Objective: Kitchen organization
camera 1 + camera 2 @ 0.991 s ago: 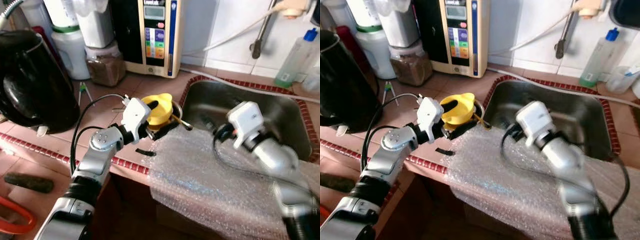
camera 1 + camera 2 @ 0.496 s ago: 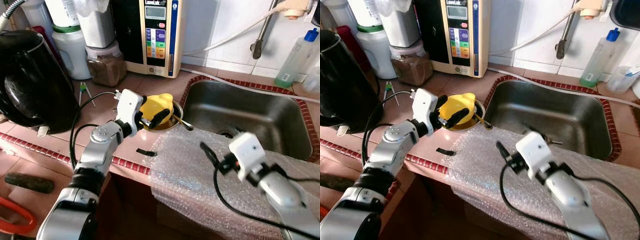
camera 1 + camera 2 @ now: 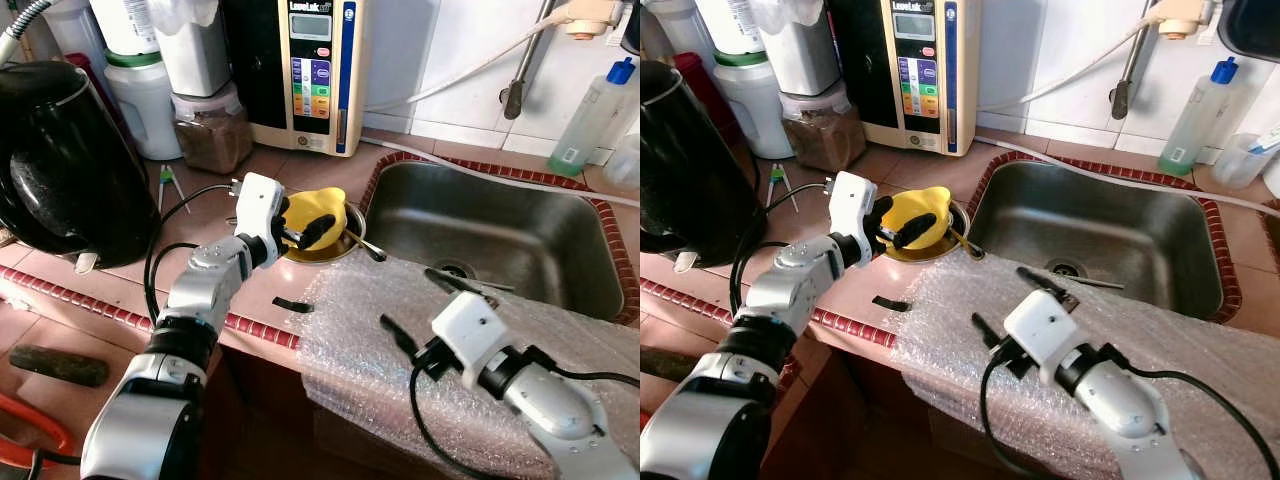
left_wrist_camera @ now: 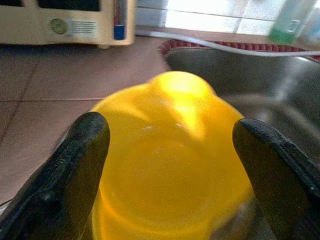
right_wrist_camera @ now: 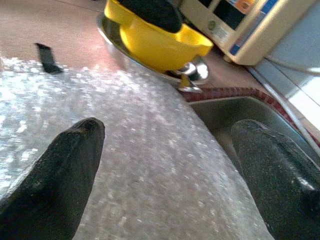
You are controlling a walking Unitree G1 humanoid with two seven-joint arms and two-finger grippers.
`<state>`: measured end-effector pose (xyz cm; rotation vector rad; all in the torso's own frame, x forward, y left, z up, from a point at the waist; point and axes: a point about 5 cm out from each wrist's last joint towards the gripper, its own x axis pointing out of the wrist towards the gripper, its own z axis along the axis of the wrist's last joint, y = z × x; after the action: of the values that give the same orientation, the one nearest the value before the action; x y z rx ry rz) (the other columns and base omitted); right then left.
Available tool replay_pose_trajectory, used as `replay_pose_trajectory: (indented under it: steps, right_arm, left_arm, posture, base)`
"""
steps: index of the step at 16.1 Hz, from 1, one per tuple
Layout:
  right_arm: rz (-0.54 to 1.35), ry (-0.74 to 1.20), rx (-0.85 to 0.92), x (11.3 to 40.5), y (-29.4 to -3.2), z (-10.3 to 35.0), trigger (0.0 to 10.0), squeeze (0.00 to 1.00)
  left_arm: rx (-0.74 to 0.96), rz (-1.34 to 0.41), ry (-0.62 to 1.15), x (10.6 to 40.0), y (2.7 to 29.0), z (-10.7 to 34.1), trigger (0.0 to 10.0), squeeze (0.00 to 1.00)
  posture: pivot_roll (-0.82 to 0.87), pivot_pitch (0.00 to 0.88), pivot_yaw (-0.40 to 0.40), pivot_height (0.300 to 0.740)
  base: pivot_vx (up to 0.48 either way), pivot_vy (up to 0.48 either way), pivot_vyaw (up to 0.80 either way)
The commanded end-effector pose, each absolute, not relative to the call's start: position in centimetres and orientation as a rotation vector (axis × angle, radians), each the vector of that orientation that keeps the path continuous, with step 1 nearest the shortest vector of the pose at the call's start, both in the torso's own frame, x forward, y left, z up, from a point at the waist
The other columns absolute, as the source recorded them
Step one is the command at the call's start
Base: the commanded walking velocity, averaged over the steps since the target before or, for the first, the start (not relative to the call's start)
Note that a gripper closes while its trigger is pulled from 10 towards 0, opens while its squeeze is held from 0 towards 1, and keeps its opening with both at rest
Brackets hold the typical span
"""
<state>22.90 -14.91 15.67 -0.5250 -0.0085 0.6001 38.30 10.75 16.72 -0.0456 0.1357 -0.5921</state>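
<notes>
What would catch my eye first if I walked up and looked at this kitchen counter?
Likely the bright yellow bowl, sitting in a metal dish just left of the steel sink, with the left gripper reaching over it, one black finger on each side. Next, the sheet of bubble wrap draped over the counter's front edge, where the right gripper hangs open above it. A big black kettle sits far left.

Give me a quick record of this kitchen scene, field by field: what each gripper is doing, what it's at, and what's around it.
left gripper: fingers open on either side of the yellow bowl
yellow bowl: sits in a metal dish on the tiled counter, beside the sink
right gripper: open, over the bubble wrap
bubble wrap: draped over the counter's front edge by the sink
sink: a utensil lies near the drain
behind: black kettle, water machine
</notes>
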Motion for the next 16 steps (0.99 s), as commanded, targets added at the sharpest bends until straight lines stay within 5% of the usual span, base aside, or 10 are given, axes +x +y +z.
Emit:
replay_pose_trajectory:
  steps: [1,9,10,11,16]
  right_arm:
    - [0.612,-0.018,-0.539,22.7,-14.7,16.1,10.0,0.25]
    - [0.635,-0.018,-0.575,22.7,-14.3,15.9,10.0,0.2]
    - [0.636,-0.018,-0.576,22.7,-14.2,15.9,10.0,0.21]
    - [0.637,-0.019,-0.578,22.7,-14.2,16.0,10.0,0.2]
    - [0.641,-0.017,-0.587,22.8,-14.2,15.9,10.0,0.21]
  left_arm:
    - [-0.059,-0.564,0.156,38.6,11.0,16.9,10.0,0.0]
    - [-0.1,-0.454,0.153,39.4,12.3,17.8,10.0,0.0]
    - [-0.089,-0.453,0.161,39.4,12.3,17.7,6.6,0.0]
    - [-0.08,-0.449,0.184,39.4,12.3,17.4,0.1,0.0]
    - [-0.014,-0.482,0.231,39.2,12.4,16.9,0.0,0.0]
  posture:
    - [0.02,0.044,0.056,0.74]
    - [0.02,0.048,0.053,0.74]
    - [0.02,0.048,0.053,0.74]
    - [0.02,0.047,0.053,0.74]
    - [0.02,0.047,0.053,0.74]
  base:
    - [0.0,0.0,0.0]
    - [0.0,0.0,0.0]
    - [0.0,0.0,0.0]
    - [0.0,0.0,0.0]
    - [0.0,0.0,0.0]
